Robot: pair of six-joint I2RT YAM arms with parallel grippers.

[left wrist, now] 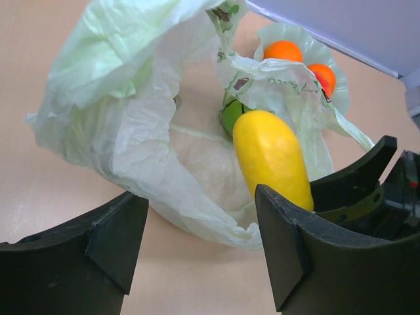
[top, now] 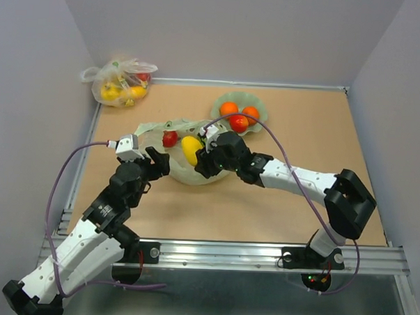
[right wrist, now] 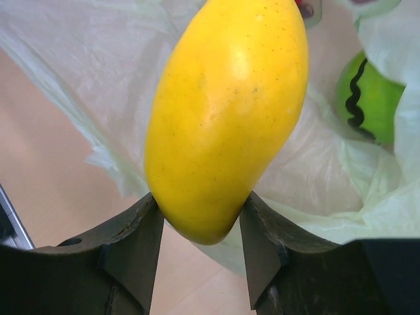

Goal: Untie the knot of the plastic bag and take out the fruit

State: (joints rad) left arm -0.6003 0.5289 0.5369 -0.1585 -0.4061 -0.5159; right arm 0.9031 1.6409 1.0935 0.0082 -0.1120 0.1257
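While your left claw [left wrist: 200, 243] sits spread at the near edge of the plastic bag [left wrist: 131, 131], hovering clear of it, your right claw [right wrist: 200, 230] pinches the yellow fruit [right wrist: 230, 111] above the open mouth. The green fruit [right wrist: 371, 98] is inside, and the bowl [top: 218, 105] beyond looks like the drop point.

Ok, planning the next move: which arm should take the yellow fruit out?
Right: the right jaws clamp the yellow fruit at the open bag; the left jaws stand open, holding nothing.

The plastic bag [left wrist: 125, 111] is thin crinkly translucent film, the yellow fruit [right wrist: 226, 118] smooth and glossy, the table [top: 263, 217] matt.
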